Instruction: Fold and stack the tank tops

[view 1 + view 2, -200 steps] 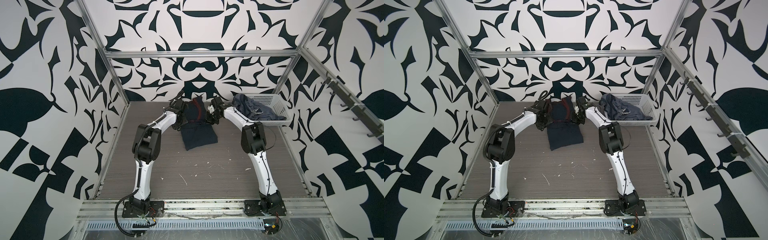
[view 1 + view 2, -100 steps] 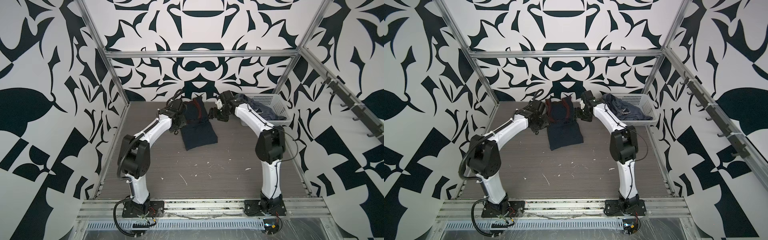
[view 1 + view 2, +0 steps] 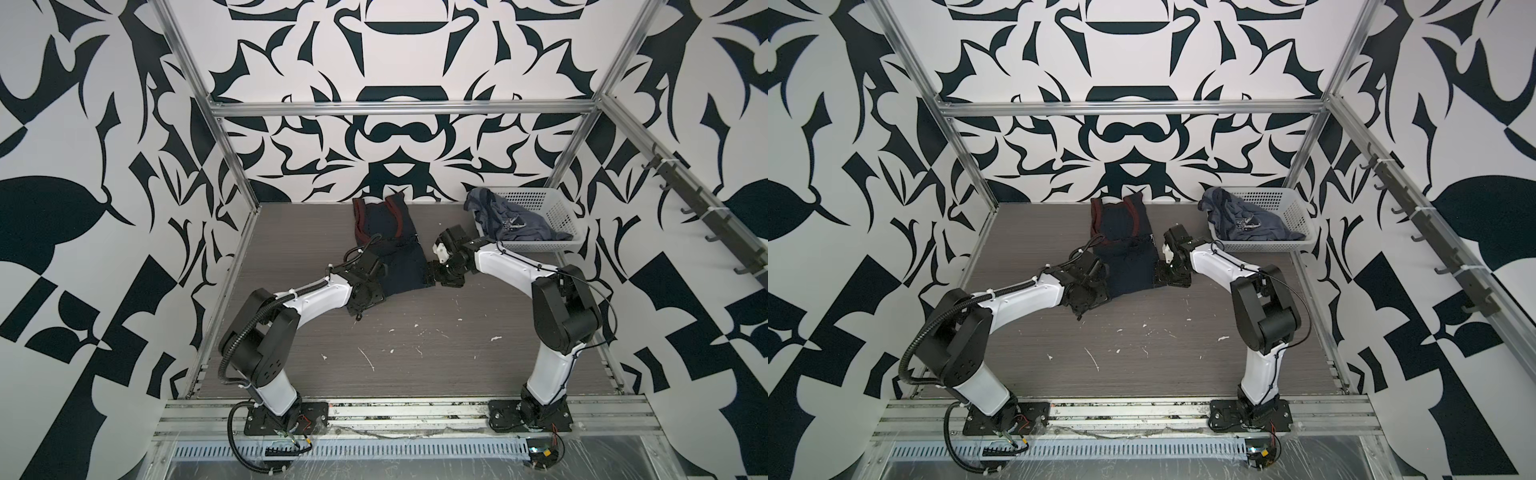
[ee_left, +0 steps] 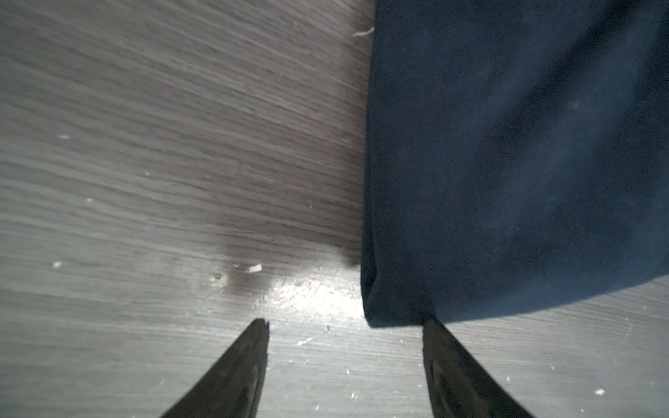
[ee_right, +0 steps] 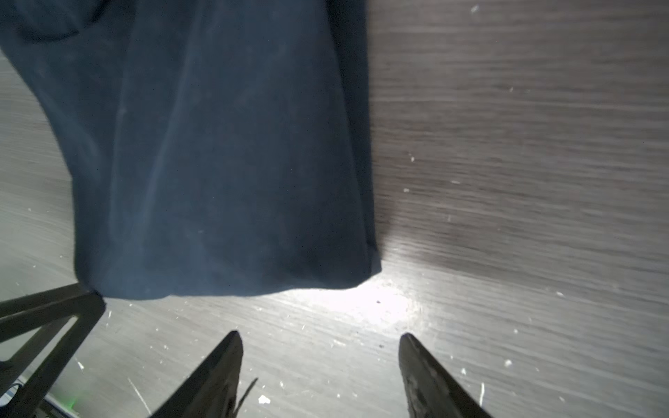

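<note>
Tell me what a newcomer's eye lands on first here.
The black-and-white patterned walls dominate. At back centre lies a navy tank top, with the left gripper and right gripper open at its near corners. A slate-blue top is heaped in the white basket at back right.

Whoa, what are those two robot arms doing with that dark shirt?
They are folding tank tops. The dark navy tank top lies flat on the table, and the left gripper and right gripper sit at its two near corners, both open, holding nothing. It looks like they are about to pick up that bottom edge. The blue tank top lies crumpled in the white basket at the back, not folded yet.
</note>
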You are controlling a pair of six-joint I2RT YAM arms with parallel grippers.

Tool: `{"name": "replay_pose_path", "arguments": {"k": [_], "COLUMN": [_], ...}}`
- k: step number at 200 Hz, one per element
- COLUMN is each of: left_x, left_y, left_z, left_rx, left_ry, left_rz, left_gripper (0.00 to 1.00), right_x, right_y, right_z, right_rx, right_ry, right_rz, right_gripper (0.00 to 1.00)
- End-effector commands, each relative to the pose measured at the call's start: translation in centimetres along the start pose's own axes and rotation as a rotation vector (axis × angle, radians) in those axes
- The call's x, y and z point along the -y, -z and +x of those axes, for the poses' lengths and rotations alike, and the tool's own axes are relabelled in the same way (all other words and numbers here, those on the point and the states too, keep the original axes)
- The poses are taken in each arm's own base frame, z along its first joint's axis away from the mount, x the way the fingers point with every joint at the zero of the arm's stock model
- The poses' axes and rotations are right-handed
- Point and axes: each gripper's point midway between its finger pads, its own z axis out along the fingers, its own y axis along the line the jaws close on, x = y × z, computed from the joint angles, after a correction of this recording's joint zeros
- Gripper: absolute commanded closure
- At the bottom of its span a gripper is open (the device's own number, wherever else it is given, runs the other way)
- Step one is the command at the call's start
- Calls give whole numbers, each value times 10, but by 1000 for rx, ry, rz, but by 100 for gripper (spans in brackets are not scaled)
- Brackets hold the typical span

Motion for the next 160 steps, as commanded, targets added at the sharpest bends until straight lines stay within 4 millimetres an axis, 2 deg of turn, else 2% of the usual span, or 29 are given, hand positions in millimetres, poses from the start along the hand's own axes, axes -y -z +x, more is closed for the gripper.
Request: {"name": "replay_pose_path", "arguments": {"k": [1, 48, 85, 126, 160], "left_x": [30, 25, 17, 8, 0], "left_y": [5, -13, -26, -31, -31], "left_z": [-13, -12, -13, -14, -15], "left_rx": [51, 50, 36, 36, 49], "left_ry": [56, 69, 79, 79, 75], "left_rz": [154, 136, 100, 66, 44], "left_gripper": [32, 36, 51, 69, 81], "right_x": [-12, -1, 8, 14, 14], "right_y": [6, -9, -27, -39, -47], "right_z": [-20, -25, -18, -3, 10], "right_rx": [84, 92, 49, 9, -23], "right_ry": [3, -31, -41, -59, -62], "right_rz": [-63, -74, -55, -46, -38], "right_gripper": [27, 27, 32, 46, 68]}}
